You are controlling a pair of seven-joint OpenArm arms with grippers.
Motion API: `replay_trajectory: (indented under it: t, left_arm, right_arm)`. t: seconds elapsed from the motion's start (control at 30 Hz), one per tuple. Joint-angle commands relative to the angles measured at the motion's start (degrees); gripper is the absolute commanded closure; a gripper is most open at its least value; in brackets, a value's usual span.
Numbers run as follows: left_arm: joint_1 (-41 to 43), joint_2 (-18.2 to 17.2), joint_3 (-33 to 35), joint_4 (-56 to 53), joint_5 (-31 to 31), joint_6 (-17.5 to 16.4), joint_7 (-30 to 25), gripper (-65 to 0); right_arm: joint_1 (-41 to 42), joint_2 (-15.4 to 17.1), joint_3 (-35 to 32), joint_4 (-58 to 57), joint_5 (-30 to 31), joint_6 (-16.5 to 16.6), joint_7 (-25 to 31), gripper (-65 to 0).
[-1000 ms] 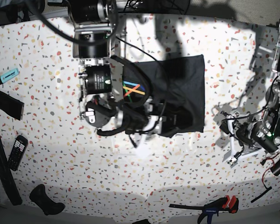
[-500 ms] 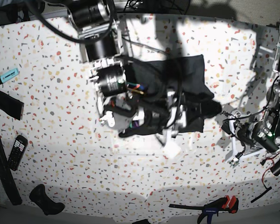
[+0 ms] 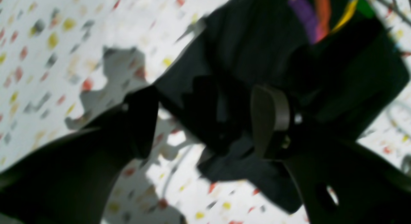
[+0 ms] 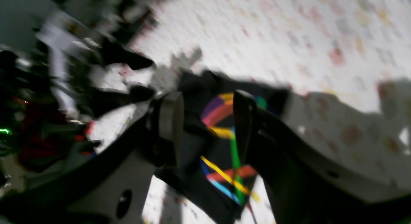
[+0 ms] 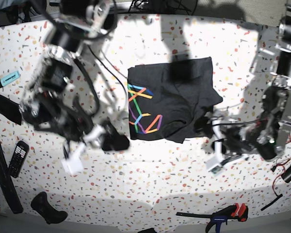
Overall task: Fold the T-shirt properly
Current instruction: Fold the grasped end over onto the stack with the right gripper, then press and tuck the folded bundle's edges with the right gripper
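The T-shirt [image 5: 177, 94] lies folded into a dark rectangle mid-table, with its rainbow print [image 5: 142, 110] up at its left end. My right gripper [image 5: 94, 151] is open and empty, hanging left of the shirt's front left corner. In the right wrist view the right gripper [image 4: 207, 127] frames the print [image 4: 224, 172] between its spread fingers. My left gripper [image 5: 211, 143] is open at the shirt's front right corner. In the blurred left wrist view the left gripper [image 3: 205, 121] has wide-spread jaws, with dark shirt fabric [image 3: 244, 50] between and beyond them.
A blue marker [image 5: 7, 78], a black strap [image 5: 5, 107], a remote [image 5: 17, 158], a long black strip [image 5: 2, 177] and a black lump [image 5: 48, 208] lie at the left. A red-and-black clamp [image 5: 228, 213] lies at the front edge.
My right arm has drawn back left off the shirt, uncovering the rainbow print. My left gripper has moved left to the shirt's front right corner.
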Motion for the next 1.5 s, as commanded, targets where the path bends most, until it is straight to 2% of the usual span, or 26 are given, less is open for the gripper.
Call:
replay_trajectory:
  t: [0.0,0.07,0.13,0.2,0.27,0.33,0.4,0.57,0.67,0.73,0.87,1.0,1.1,1.4,1.47]
  left_arm:
    - [-1.8,0.1,-0.4,1.0,0.1,-0.1,-0.9,-42.8]
    - [-1.8,0.7,-0.4,1.0,2.3,-0.2,-0.9,-42.8]
    - [-1.9,0.4,-0.4,1.0,5.6,-0.1,-1.0,-42.8]
    - [-1.9,-0.7,-0.4,1.0,9.4,0.0,-1.1,-42.8]
    - [-1.9,-2.3,-0.4,1.0,11.5,1.2,-1.1,-42.8]
    - [-1.9,-4.4,-0.4,1.0,11.3,3.0,-1.1,-42.8]
    - [-1.9,-6.6,-0.4,1.0,11.3,4.1,-1.1,-42.8]
    - [-1.9,-11.4,-0.4,1.0,11.3,4.3,-1.1,-42.8]
    - [-1.9,-13.3,-0.4,1.0,11.1,4.3,-1.1,-42.8]
    - [-1.9,-14.2,-0.4,1.0,10.9,4.3,-0.9,-42.8]
    - [-1.9,-14.9,-0.4,1.0,10.9,4.3,-0.9,-42.8]
    - [-1.9,-14.8,-0.4,1.0,10.9,4.3,-0.9,-42.8]
    - [-1.9,-14.9,-0.4,1.0,10.9,4.3,-0.9,-42.8]
    - [-1.9,-14.8,-0.4,1.0,10.9,4.3,-0.9,-42.8]
    - [-1.9,-14.8,-0.4,1.0,10.9,4.3,-0.9,-42.8]
  right_arm:
    - [0.9,-0.5,-0.9,1.0,1.6,0.1,1.2,-24.9]
    - [-0.4,-0.5,-3.1,1.0,-0.4,0.1,1.2,-25.2]
    - [-1.3,-0.1,-6.6,1.0,-3.2,0.1,2.3,-28.6]
    - [-1.9,0.1,-10.6,0.9,-7.1,0.1,5.6,-33.8]
    - [-2.2,-0.1,-14.4,0.8,-13.2,0.1,10.1,-35.5]
    - [-2.6,-0.2,-17.9,0.7,-19.8,0.1,15.2,-35.5]
    - [-2.8,-0.9,-20.7,0.6,-25.2,0.1,17.7,-35.5]
    - [-2.8,-4.1,-25.0,-0.5,-27.1,-1.3,17.7,-35.4]
    - [-2.8,-6.1,-26.0,-5.1,-32.9,-1.4,21.1,-35.4]
    - [-2.5,-6.8,-26.0,-9.6,-34.5,-1.6,22.3,-35.4]
    - [-1.9,-7.0,-26.3,-13.2,-31.0,-1.6,22.1,-35.4]
    - [-1.3,-7.0,-28.4,-12.9,-25.6,-1.4,15.7,-35.4]
    - [-1.2,-7.0,-32.4,-11.5,-21.6,-1.6,12.7,-35.4]
    - [-1.6,-7.0,-41.7,-9.7,-7.4,-2.1,11.7,-35.4]
    - [-1.5,-7.0,-42.6,-9.7,-3.8,-1.1,11.8,-35.4]
